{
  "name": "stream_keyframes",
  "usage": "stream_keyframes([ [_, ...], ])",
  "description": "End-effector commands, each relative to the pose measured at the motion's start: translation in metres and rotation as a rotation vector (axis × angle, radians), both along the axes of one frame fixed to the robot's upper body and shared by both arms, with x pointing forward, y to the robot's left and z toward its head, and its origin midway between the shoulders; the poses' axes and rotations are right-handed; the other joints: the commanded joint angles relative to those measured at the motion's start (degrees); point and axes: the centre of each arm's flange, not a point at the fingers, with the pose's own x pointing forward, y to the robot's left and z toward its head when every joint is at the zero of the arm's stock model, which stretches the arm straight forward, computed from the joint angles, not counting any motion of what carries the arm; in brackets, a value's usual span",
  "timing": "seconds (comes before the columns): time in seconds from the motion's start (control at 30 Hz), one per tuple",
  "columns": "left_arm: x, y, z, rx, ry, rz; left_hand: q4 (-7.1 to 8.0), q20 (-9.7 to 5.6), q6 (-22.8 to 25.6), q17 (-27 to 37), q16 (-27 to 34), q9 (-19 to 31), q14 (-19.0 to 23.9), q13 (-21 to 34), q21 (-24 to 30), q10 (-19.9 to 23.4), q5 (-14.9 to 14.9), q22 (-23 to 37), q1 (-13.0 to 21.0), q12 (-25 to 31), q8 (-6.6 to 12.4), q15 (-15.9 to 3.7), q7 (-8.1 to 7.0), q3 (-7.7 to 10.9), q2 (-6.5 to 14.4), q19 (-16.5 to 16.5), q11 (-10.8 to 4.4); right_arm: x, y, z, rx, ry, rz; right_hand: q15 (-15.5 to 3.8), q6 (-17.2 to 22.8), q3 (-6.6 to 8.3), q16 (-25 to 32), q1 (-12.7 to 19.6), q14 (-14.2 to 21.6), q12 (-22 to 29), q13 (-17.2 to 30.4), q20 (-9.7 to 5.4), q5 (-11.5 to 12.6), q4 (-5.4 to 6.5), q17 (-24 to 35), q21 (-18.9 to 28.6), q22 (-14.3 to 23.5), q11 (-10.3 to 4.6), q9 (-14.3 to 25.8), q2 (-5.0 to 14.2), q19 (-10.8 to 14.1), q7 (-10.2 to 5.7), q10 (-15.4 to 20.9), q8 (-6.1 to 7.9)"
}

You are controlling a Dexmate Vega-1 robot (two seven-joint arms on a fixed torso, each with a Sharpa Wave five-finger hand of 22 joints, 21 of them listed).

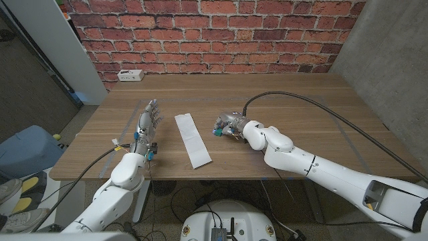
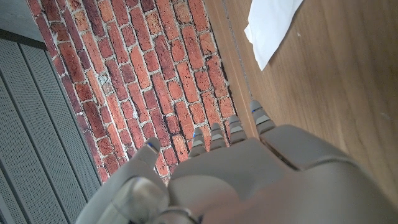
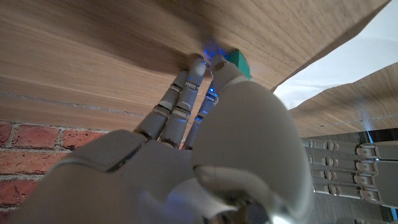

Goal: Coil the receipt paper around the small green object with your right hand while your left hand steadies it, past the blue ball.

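A white strip of receipt paper [image 1: 192, 139] lies flat on the wooden table [image 1: 301, 127], between my two hands. Just right of it sits the small green object [image 1: 217, 132], a little block also seen in the right wrist view [image 3: 239, 61]. My right hand [image 1: 231, 125] reaches in from the right and pinches the block between thumb and fingertips [image 3: 198, 65]. Left of the strip, my left hand [image 1: 148, 122] stands on its edge with straight, slightly spread fingers [image 2: 258, 116], holding nothing. One corner of the paper [image 2: 271, 23] shows beyond those fingers.
A white box [image 1: 130, 75] sits at the table's far left edge by the brick wall. A black cable [image 1: 314, 102] arcs over the right half of the table to my right arm. A blue bin [image 1: 27, 150] stands on the floor at left.
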Motion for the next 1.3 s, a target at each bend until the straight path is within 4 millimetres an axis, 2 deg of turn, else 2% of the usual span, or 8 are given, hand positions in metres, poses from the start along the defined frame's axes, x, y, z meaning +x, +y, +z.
stream_keyframes([
  [0.03, -0.012, -0.001, -0.017, 0.041, 0.057, 0.094, -0.34, 0.06, 0.2, 0.2, -0.2, 0.2, 0.4, 0.2, -0.1, -0.2, 0.0, 0.2, 0.4, -0.3, -0.17, 0.25, -0.41, -0.02, 0.0, 0.5, -0.09, -0.011, -0.005, 0.003, 0.087, -0.079, 0.052, -8.86, 3.4, -0.61, -0.5, -1.0, 0.6, 0.3, 0.3, 0.29, 0.5, 1.13, -0.2, 0.6, 0.1, 0.18, 0.3, 0.46, 0.1, 3.15, 0.8, 0.34],
  [0.2, -0.016, -0.001, -0.029, 0.014, 0.068, 0.107, -0.5, 0.07, 0.2, 0.2, -0.2, 0.2, 0.4, 0.2, -0.2, -0.1, 0.0, 0.2, 0.7, -0.3, -0.2, 0.14, -0.56, 0.11, 0.1, 0.5, -0.1, -0.019, -0.002, 0.002, 0.119, -0.111, 0.068, -8.6, 3.5, -0.72, -0.9, -1.6, 0.8, 0.4, 0.4, 0.45, 0.6, 1.39, -0.3, 0.7, 0.0, 0.35, 0.3, 0.5, 0.0, 3.17, 1.0, 0.46],
  [0.3, -0.019, -0.001, -0.035, 0.002, 0.073, 0.109, -0.6, 0.07, 0.2, 0.1, -0.2, 0.2, 0.5, 0.2, -0.3, 0.0, -0.1, 0.2, 0.8, -0.3, -0.2, 0.1, -0.56, 0.18, 0.2, 0.4, -0.15, -0.024, 0.002, 0.003, 0.123, -0.118, 0.081, -7.88, 3.7, -1.55, -1.3, -4.0, 1.2, 0.4, 0.6, 0.56, 0.5, 2.66, -0.5, 0.9, -0.1, 0.47, 0.3, 0.35, -0.1, 3.31, 1.1, 0.66],
  [0.37, -0.02, 0.0, -0.038, -0.007, 0.073, 0.108, -0.68, 0.07, 0.2, 0.1, -0.2, 0.2, 0.5, 0.2, -0.3, 0.0, -0.1, 0.2, 0.9, -0.4, -0.21, 0.1, -0.5, 0.25, 0.2, 0.4, -0.08, -0.027, 0.006, 0.003, 0.122, -0.118, 0.092, -8.02, 4.1, -1.78, -1.6, -4.8, 1.2, 0.3, 0.7, 0.6, 0.5, 3.03, -0.6, 0.9, -0.1, 0.57, 0.3, 0.33, -0.3, 3.54, 1.2, 0.85],
  [0.83, -0.028, 0.009, -0.045, -0.009, 0.039, 0.139, -1.09, 0.09, 1.1, 0.1, -0.3, 0.2, 0.8, 0.2, -0.6, 1.0, -0.2, 0.2, 1.4, -0.2, 0.05, -0.12, -0.22, 0.48, 0.4, 0.2, 0.04, -0.036, 0.039, -0.006, 0.152, -0.071, 0.157, -8.0, 4.6, -1.92, -2.2, -5.8, 1.5, 0.1, 0.6, 1.47, 0.8, 3.26, -0.6, 0.9, -0.2, 0.82, 0.3, 0.43, -1.3, 4.1, 1.3, 1.15],
  [1.3, -0.025, 0.02, -0.047, -0.007, 0.009, 0.12, -1.36, 0.07, 1.6, 0.1, -0.2, 0.2, 1.2, 0.3, -0.6, 1.4, -0.4, 0.3, 1.6, -0.2, 0.07, -0.14, -0.18, 0.55, 0.3, 0.4, 0.09, -0.036, 0.074, -0.018, 0.147, -0.027, 0.215, -8.11, 4.4, -1.87, -3.0, -6.2, 0.6, -0.3, 0.7, 1.72, 0.9, 3.17, -0.6, 0.9, -0.3, 0.89, 0.2, 0.56, -1.9, 4.35, 0.9, 1.15],
])
